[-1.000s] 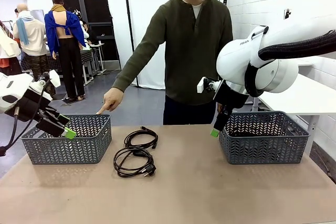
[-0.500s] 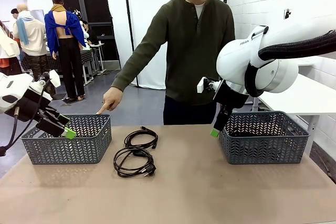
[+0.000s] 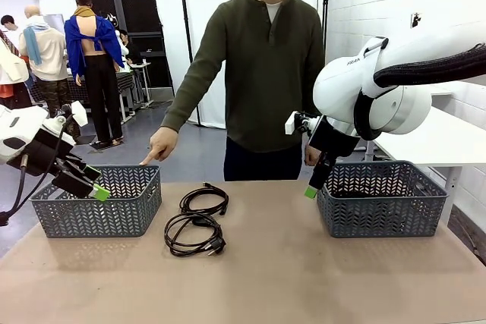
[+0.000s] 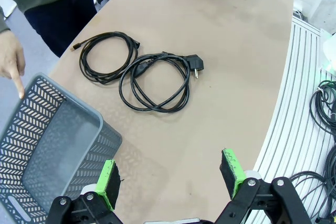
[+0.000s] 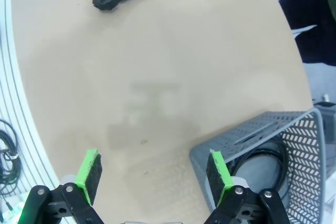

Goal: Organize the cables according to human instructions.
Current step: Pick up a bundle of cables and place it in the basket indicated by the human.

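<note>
The left gripper [image 4: 169, 176] hangs empty, its two fingers spread wide above the table [image 4: 236, 93]. Just ahead of one finger, close to its green pad, stands the left basket [image 4: 79, 107], a grey lattice tub. At that basket's far rim, well beyond the fingertips, the person's hand [image 4: 11, 59] points a forefinger down at it.

Straight ahead of the gap between these fingers, well apart from them, two cables lie coiled on the table. The plugged coil [image 4: 135, 72] is the nearer to the fingers, and its plug [image 4: 197, 66] sticks out toward the side of the finger away from the basket. The second coil [image 4: 84, 64] lies just behind the first and touches it.

The right gripper [image 5: 153, 176] is likewise spread wide and holds nothing. The right basket [image 5: 247, 129] has a corner right beside one of its fingers. Inside that basket, a little past the same fingertip, a third cable [image 5: 265, 149] lies curled on the bottom. The two coils on the table are far ahead of these fingers, the plugged one toward the opposite finger's side, the second toward the basket's side
</note>
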